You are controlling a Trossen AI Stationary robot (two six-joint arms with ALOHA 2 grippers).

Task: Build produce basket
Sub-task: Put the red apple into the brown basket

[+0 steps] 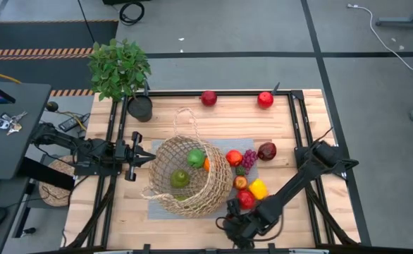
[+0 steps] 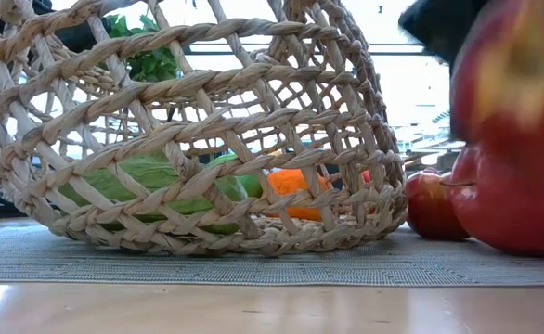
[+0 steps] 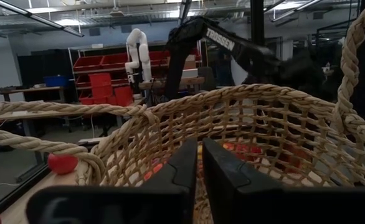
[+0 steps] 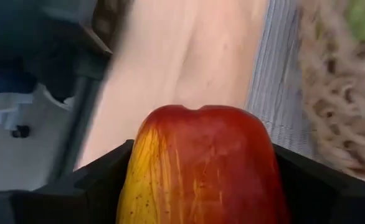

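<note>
We judge the large round tan wicker basket (image 1: 189,176) light and springy; it stands upright on the table, best taken by rim or handle. The right pincer (image 4: 198,180), at the basket's near right, pinches a smooth, firm red-and-yellow fruit (image 4: 198,165) across its width, likely slippery. The left pincer (image 3: 198,180), pressed together and empty, sits at the basket's left rim.

Red fruit (image 2: 518,121), perhaps apple, cropped.
</note>
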